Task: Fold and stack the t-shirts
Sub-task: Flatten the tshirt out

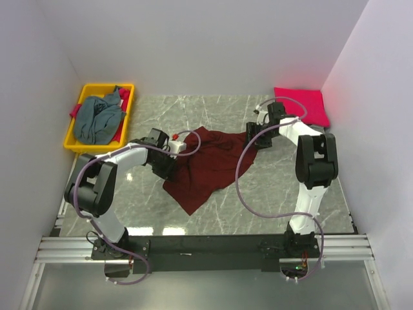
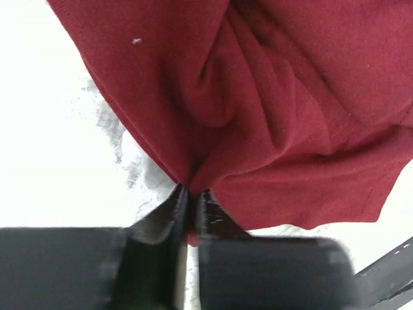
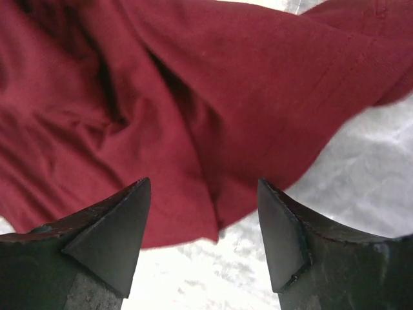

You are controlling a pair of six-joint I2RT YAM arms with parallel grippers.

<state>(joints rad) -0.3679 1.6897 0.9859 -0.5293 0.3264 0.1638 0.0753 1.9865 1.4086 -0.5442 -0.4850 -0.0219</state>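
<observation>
The dark maroon t-shirt lies crumpled mid-table, also in the left wrist view and the right wrist view. My left gripper is shut on its left edge, cloth pinched between the fingertips. My right gripper is open at the shirt's right edge, its fingers astride the hem, touching nothing I can tell. A folded pink-red t-shirt lies at the back right. The grey-blue t-shirt is heaped in the yellow bin.
The yellow plastic bin stands at the back left, with some pink cloth under the grey-blue shirt. White walls close the table on three sides. A black rail runs along the near edge.
</observation>
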